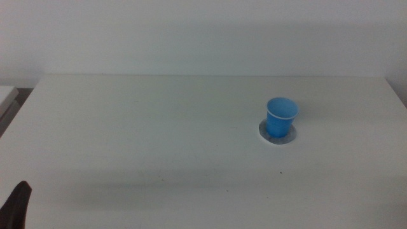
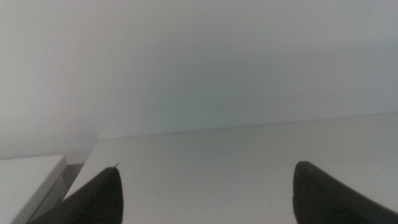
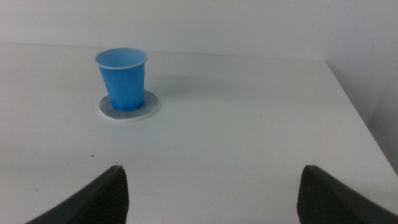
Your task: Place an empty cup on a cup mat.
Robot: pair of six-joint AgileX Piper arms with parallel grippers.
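The blue cup [image 1: 280, 117] stands upright on the grey cup mat [image 1: 277, 135] at the right of the white table. The right wrist view shows the cup [image 3: 123, 79] and the mat [image 3: 148, 106] some way ahead of my right gripper [image 3: 211, 193], which is open and empty. The right arm is out of the middle view. My left gripper [image 2: 205, 193] is open and empty and waits at the near left corner; only a dark tip [image 1: 16, 205] of it shows in the middle view.
The white table [image 1: 159, 127] ends at a far edge against a pale wall. A pale surface [image 1: 6, 97] lies beyond the table's left edge.
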